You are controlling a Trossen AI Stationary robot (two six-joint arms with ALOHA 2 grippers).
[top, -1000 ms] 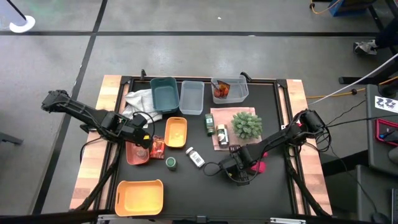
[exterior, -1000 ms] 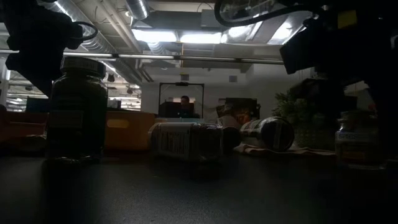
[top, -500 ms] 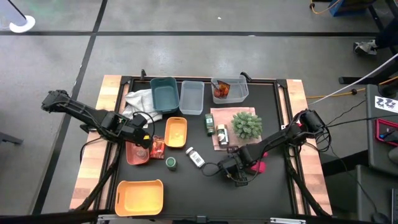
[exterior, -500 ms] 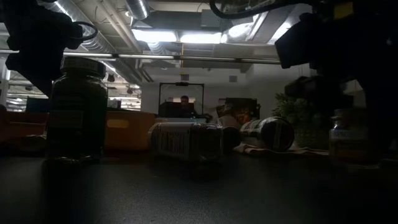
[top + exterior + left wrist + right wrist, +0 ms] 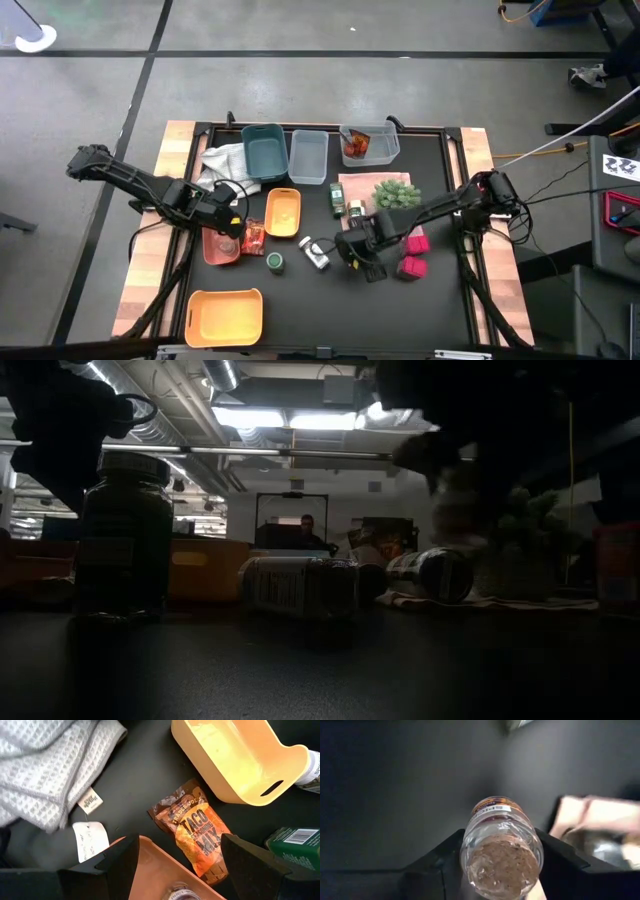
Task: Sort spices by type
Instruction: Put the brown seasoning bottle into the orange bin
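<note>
My right gripper [image 5: 353, 252] is above the table's middle, shut on a small clear jar [image 5: 501, 851] of brown spice. My left gripper [image 5: 185, 870] hangs open over a terracotta tray [image 5: 220, 246] with a jar in it. A red-orange taco mix packet [image 5: 197, 837] lies flat beside that tray. A white labelled bottle [image 5: 315, 253] lies on its side, and a green-lidded jar [image 5: 274, 263] stands near it. Two magenta boxes [image 5: 412, 255] sit right of my right gripper. More jars [image 5: 346, 205] rest on a pink cloth. My right gripper pinches the clear jar by its sides [image 5: 470, 845], one dark finger [image 5: 442, 862] on either side. The jar's clear round end [image 5: 502, 867], full of brown powder, faces the wrist camera, and its orange-labelled part [image 5: 492, 807] points away. The jar is lifted clear of the table.
A yellow bin [image 5: 283, 212] sits beside the packet and an orange bin [image 5: 225, 315] near the front edge. Teal [image 5: 263, 153] and clear [image 5: 308, 155] bins and a container of packets [image 5: 368, 145] line the far edge. A grey towel [image 5: 225, 163] and a spiky plant [image 5: 397, 195] are there too.
My right gripper has lifted the jar, which stood on the table a second ago, and carried it toward the table's left. The two magenta boxes it had covered now show. My left arm has kept still.
</note>
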